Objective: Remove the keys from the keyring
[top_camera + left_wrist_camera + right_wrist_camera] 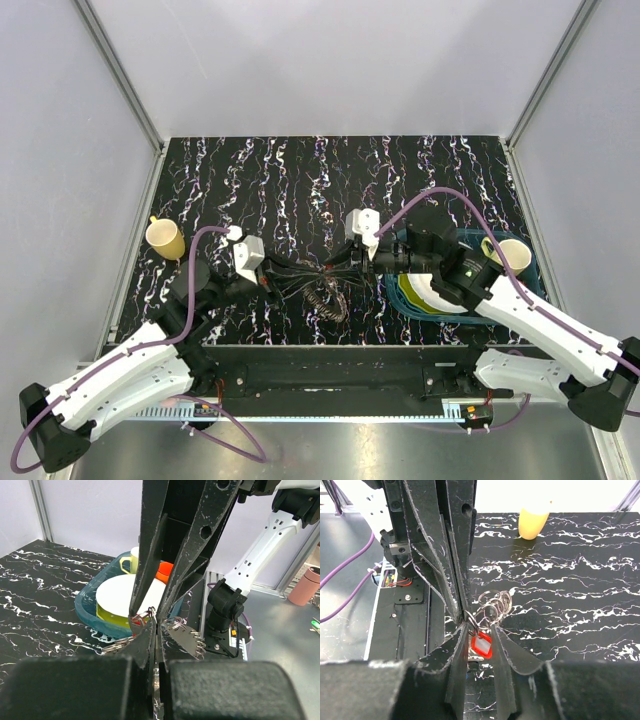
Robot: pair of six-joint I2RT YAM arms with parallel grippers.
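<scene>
So here's how you've got it set up. Your left pincer [154, 630] is pressed tight together on one wire loop of the keyring [495, 602]. That makes sense, since it's the anchor: it pins that loop in place so the thing can't spin or swing around in the air. The rest of the rings fan out just past its tips and off to one side.

Your right pincer [480, 629] comes in from the opposite side, nearly tip to tip with the left one. Its jaws are partway apart, and the red key [481, 646] sits right between the fingers, just behind the tips. It hangs from the same loop the left pincer is clamping. That reads to me as the working hand: one side holds the ring, and the other takes the key by its plastic head, the only chunky bit worth grabbing.

The wrist view is tight and dark there, so I can't say for sure whether either pad is actually touching the red head. There's a visible gap, so I wouldn't call it a grip.

My take: you'd need to squeeze onto that head before pulling, then work it along the wire toward the split. Both sets of tips are crowded onto one spot, so a snag looks like the main risk. I can't spot the blue key in any view.
</scene>
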